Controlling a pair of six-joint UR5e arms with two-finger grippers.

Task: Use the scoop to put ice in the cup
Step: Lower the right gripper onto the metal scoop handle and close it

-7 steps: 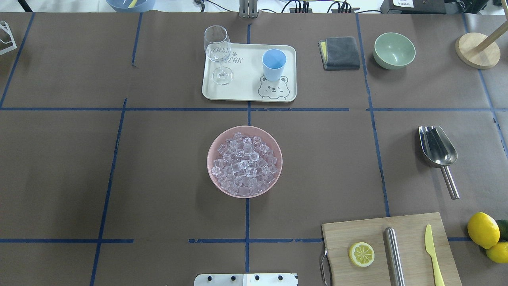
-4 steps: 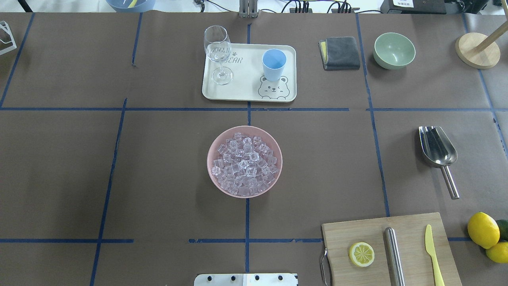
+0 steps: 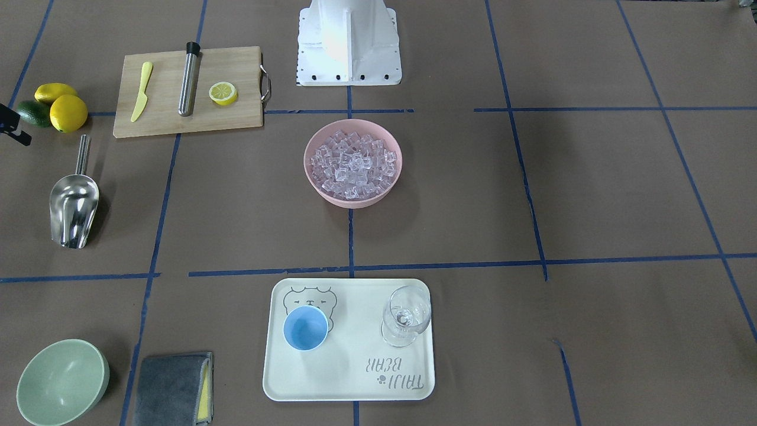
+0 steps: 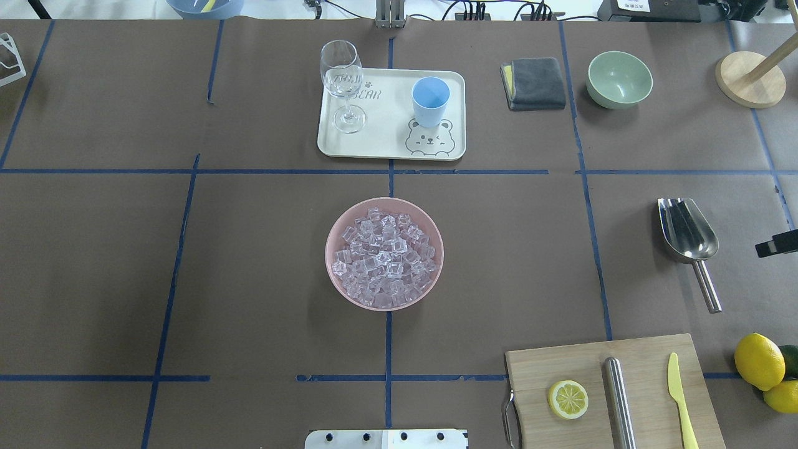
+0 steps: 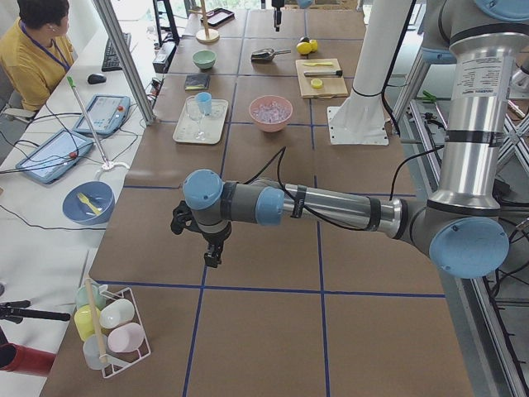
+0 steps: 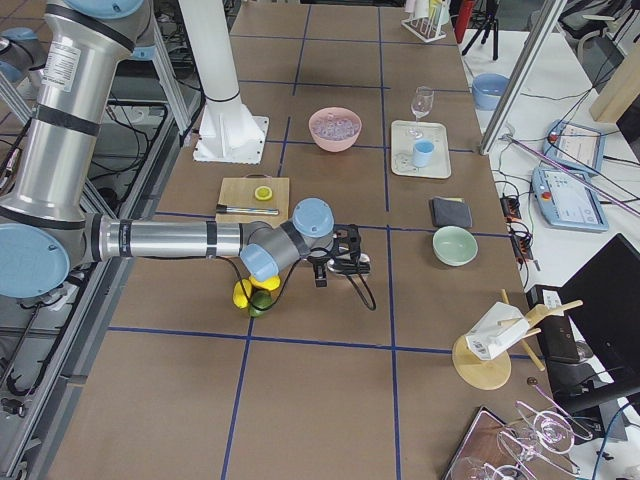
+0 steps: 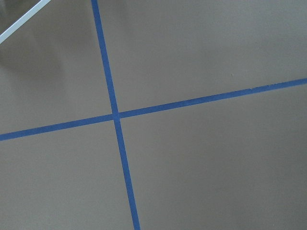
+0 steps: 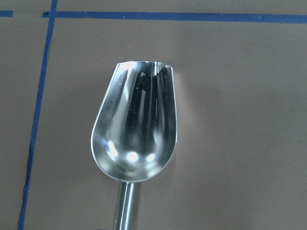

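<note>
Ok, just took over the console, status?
Right gripper near scoop, not holding; left gripper far off; open or shut unclear on both. Empty scoop flat on table, ice in pink bowl, cup empty on tray. Nothing blocking.

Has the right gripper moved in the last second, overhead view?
Yes. Absent from that view before, the right gripper now pokes in at the right edge, beside the scoop, not touching it.

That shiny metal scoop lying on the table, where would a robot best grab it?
Take the scoop by its thin straight handle, coming down from above and squeezing across the rod. It lies flat with the trough open upward; the trough is wide and rounded, the handle narrow and pointing toward the robot's side.
</note>
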